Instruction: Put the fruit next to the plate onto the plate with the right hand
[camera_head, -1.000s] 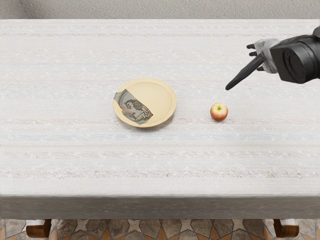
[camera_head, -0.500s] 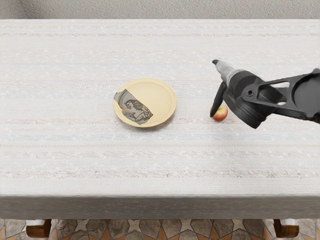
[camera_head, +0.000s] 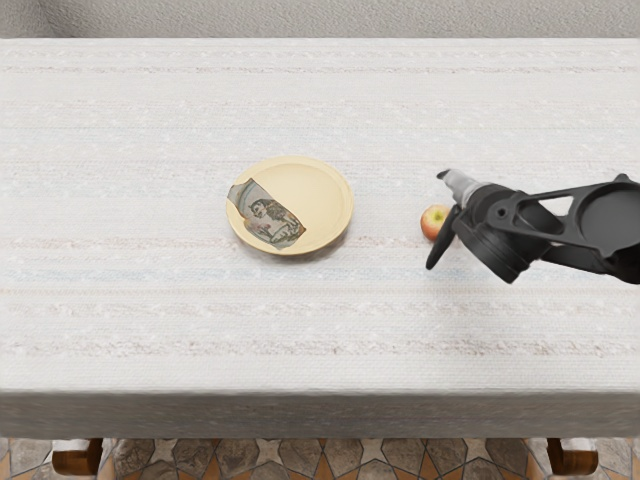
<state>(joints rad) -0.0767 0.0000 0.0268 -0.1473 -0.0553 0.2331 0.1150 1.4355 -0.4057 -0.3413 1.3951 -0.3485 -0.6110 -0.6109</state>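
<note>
No text, label, brand, number or sign can be read anywhere. The plate (camera_head: 322, 195) bears only a printed picture patch (camera_head: 264, 217) on its left side, without legible lettering.

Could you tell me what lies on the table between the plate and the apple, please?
Nothing: in the head view, only bare tablecloth separates the plate from the apple.
</note>
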